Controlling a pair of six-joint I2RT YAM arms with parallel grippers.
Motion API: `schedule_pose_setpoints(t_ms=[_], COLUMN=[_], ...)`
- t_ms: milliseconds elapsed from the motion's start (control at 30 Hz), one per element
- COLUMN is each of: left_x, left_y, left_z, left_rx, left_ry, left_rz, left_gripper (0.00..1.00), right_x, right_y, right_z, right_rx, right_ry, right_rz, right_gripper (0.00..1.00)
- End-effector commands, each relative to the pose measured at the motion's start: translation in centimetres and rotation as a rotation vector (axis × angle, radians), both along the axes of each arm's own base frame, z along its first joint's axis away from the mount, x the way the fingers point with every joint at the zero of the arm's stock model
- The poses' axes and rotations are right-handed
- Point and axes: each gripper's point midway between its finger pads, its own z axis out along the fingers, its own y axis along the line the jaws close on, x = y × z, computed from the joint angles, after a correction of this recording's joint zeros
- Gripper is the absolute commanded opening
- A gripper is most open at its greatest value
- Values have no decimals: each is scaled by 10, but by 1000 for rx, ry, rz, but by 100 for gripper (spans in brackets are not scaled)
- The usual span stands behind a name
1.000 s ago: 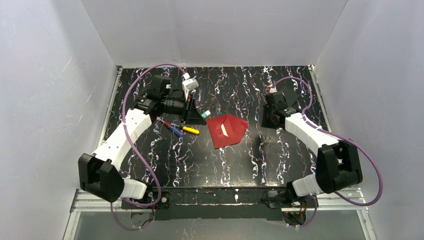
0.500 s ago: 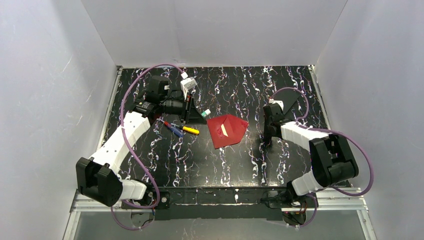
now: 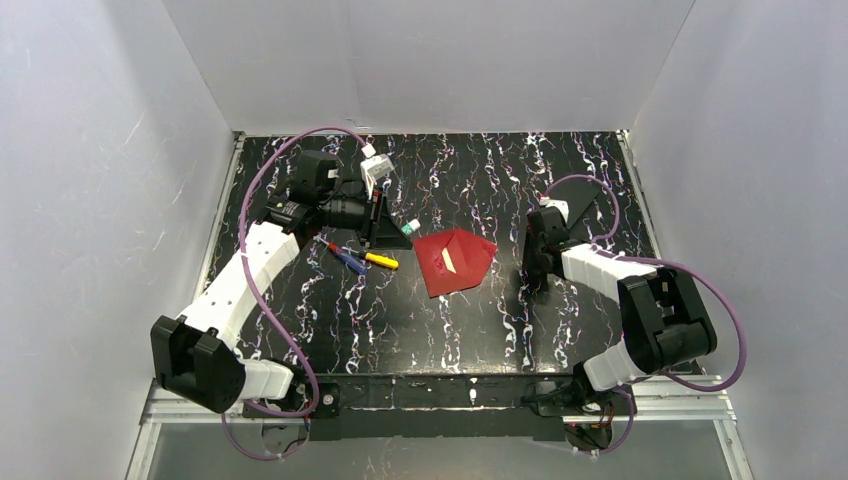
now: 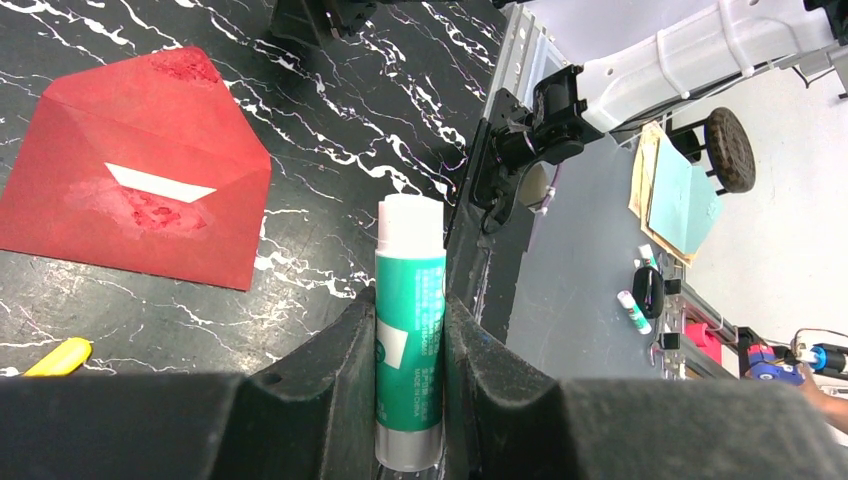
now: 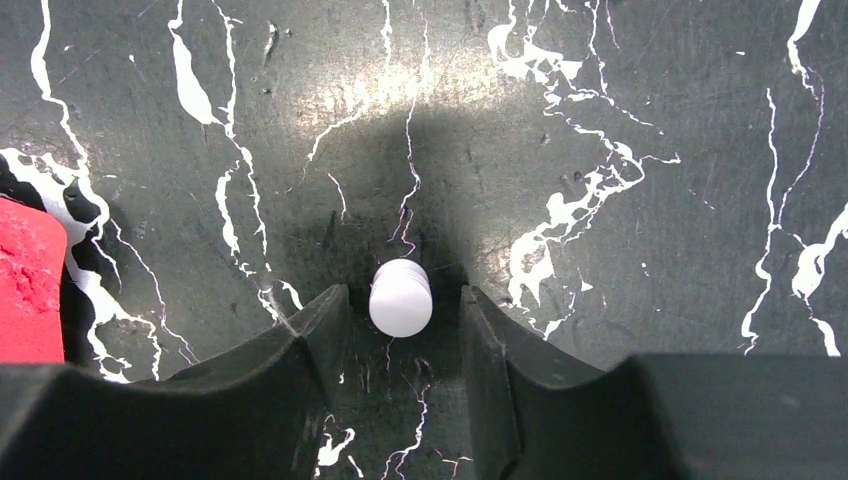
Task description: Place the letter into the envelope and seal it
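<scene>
The dark red envelope (image 3: 456, 262) lies flat on the table's middle with its pointed flap open. A thin white strip of the letter (image 3: 450, 260) shows at its mouth. The envelope (image 4: 140, 170) and the strip (image 4: 160, 183) also show in the left wrist view. My left gripper (image 3: 392, 226) is shut on a green glue stick (image 4: 410, 330) with a bare white tip, held just left of the envelope. My right gripper (image 3: 537, 268) is open and points down at the table right of the envelope. Its fingers stand either side of a small white cap (image 5: 400, 297) without touching it.
A red-and-blue pen (image 3: 343, 257) and a yellow marker (image 3: 381, 261) lie left of the envelope, below my left gripper. A black sheet (image 3: 588, 200) lies at the back right behind my right arm. The envelope's red corner (image 5: 28, 285) is close to my right gripper's left side.
My right arm has shifted a little, bringing its gripper down over the white cap. My left arm has barely moved and still holds the glue stick.
</scene>
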Motion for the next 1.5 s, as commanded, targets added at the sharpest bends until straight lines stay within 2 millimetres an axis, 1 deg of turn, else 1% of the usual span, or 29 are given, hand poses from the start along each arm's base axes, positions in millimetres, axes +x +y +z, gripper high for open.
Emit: schedule_pose_setpoints(t_ms=[0, 67, 133, 233, 267, 300, 333, 367, 400, 467, 500, 533, 567, 633, 700, 733, 767, 833, 900, 1000, 1100, 1167, 1233, 1333, 1400, 1467], left_x=[-4, -4, -3, 0, 2, 4, 7, 11, 13, 19, 20, 21, 24, 27, 29, 30, 30, 31, 31, 26, 26, 28, 28, 27, 25, 24], left_y=[2, 2, 2, -1, -3, -5, -6, -8, -10, -13, -14, -14, -14, -15, -15, -15, -16, -17, -19, -23, -24, -24, -24, -24, -24, -24], left_z=[20, 21, 25, 35, 40, 46, 52, 57, 65, 77, 85, 91, 96, 102, 109, 111, 113, 117, 122, 138, 147, 150, 150, 151, 152, 153], left_rx=[-25, -29, -37, -69, -88, -110, -131, -157, -184, -231, -255, -267, -272, -280, -289, -294, -297, -305, -316, -356, -371, -375, -378, -382, -384, -387], left_ry=[-43, -46, -43, -32, -34, -36, -43, -43, -50, -60, -69, -76, -79, -75, -65, -57, -47, -29, -18, -25, -33, -34, -28, -21, -24, -27], left_rz=[-20, -18, -5, 19, 31, 44, 61, 76, 85, 111, 116, 121, 135, 158, 177, 180, 186, 191, 199, 180, 181, 187, 190, 182, 177, 176], left_gripper=[0, 0, 0, 0, 0, 0, 0, 0, 0, 0, 0, 0, 0, 0, 0, 0, 0, 0, 0, 0, 0, 0, 0, 0, 0, 0], right_x=[4, 6, 12, 18, 16, 17, 15, 15, 17, 23, 25, 26, 23, 13, -6, -11, -20, -30, -32, -37, -39, -40, -40, -43, -46, -47], right_y=[3, 4, 7, 12, 8, 3, -2, -2, 3, 28, 45, 67, 91, 135, 162, 167, 175, 185, 197, 215, 233, 240, 247, 257, 264, 269], right_z=[6, 15, 34, 75, 90, 106, 118, 131, 144, 173, 189, 208, 228, 281, 331, 352, 371, 399, 413, 432, 437, 439, 436, 438, 441, 440], right_rx=[20, 28, 49, 97, 98, 100, 98, 121, 164, 308, 393, 496, 609, 847, 1094, 1155, 1243, 1332, 1388, 1479, 1484, 1484, 1477, 1488, 1491, 1477], right_ry=[-1, -5, -32, -83, -97, -130, -148, -186, -224, -299, -332, -364, -387, -484, -543, -604, -618, -663, -662, -665, -635, -624, -600, -567, -558, -548], right_rz=[-11, -17, -29, -57, -91, -135, -167, -185, -179, -100, -36, 54, 158, 376, 500, 546, 569, 605, 577, 557, 544, 544, 553, 596, 635, 655], right_gripper=[55, 58, 63, 71, 72, 72, 72, 72, 72, 73, 73, 74, 74, 76, 79, 81, 83, 86, 87, 87, 87, 88, 87, 82, 74, 70])
